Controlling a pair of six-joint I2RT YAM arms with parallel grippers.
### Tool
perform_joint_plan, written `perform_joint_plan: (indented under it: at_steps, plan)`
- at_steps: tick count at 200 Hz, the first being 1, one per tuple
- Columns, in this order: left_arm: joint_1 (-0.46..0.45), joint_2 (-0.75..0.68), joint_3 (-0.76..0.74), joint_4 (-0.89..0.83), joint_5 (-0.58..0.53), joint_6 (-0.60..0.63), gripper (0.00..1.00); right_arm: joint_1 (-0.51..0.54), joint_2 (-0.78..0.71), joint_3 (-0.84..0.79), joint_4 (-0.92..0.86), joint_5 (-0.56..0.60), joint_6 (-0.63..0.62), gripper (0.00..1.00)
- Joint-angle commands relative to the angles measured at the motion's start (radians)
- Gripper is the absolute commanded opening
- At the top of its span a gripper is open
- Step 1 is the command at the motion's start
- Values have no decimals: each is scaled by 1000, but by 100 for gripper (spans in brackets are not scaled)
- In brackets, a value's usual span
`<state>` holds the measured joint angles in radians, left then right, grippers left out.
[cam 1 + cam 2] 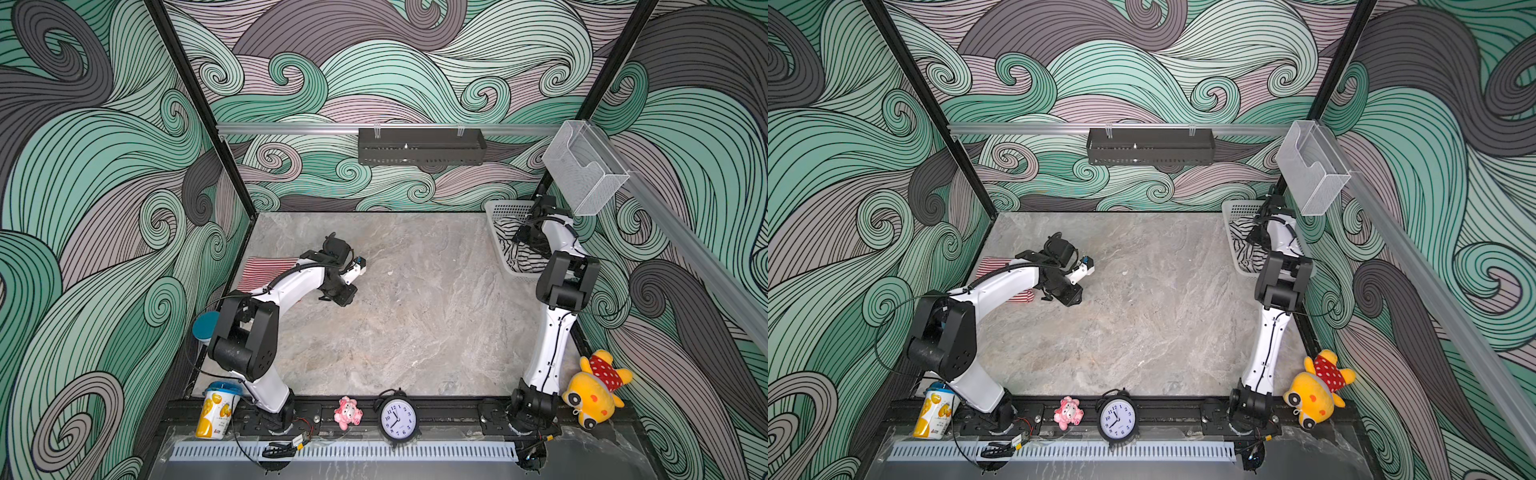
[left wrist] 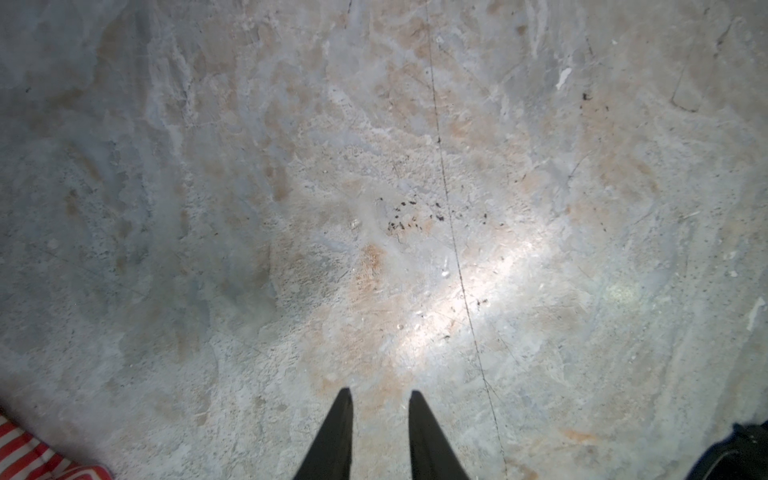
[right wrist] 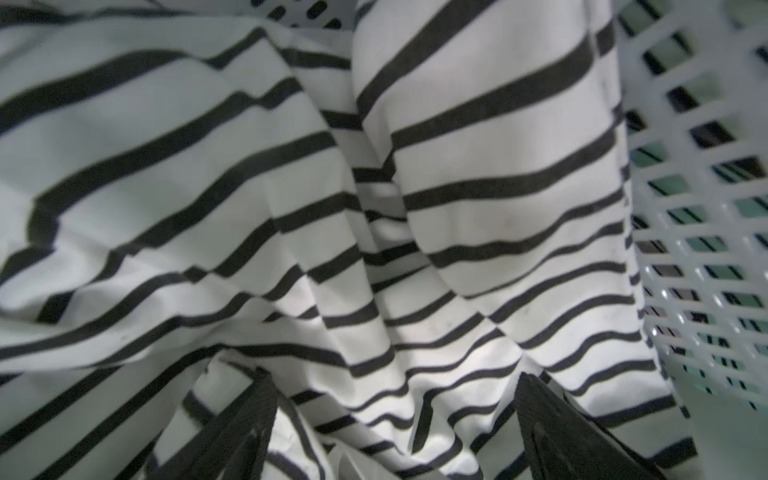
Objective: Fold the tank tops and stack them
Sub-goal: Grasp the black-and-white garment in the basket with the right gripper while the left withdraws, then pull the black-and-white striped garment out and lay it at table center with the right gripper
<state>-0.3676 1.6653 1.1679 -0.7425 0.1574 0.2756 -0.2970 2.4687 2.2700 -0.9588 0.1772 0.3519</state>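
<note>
Right gripper (image 3: 395,376) is sitting in the basket (image 3: 698,124), jaws wide over the black-and-white tank top (image 3: 478,166), apparently touching it. Left gripper (image 2: 380,392) is hovering, jaws slightly parted, near the red-and-white tank top (image 1: 266,270) on the table (image 2: 249,208).

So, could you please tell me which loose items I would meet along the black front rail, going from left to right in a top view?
Yellow can → pink toy → clock → yellow plush toy.

tabletop (image 1: 415,316) middle open; basket (image 1: 505,207) wall hems striped top (image 3: 457,166).
</note>
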Motion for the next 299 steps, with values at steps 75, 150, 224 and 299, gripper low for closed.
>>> perform_joint_plan:
  at_steps: [75,150,224,299]
  plan:
    - [-3,14,6,3,-12,-17,26,-22,20,7,-68,-74,1,57]
    - [-4,-48,-16,3,-15,-15,26,21,-221,-100,-23,-182,24,0]
    - [-3,-83,-24,9,-8,-15,26,89,-588,-157,-12,-307,77,0]
    - [-2,-98,-18,22,-21,-22,26,260,-888,-132,26,-524,171,0]
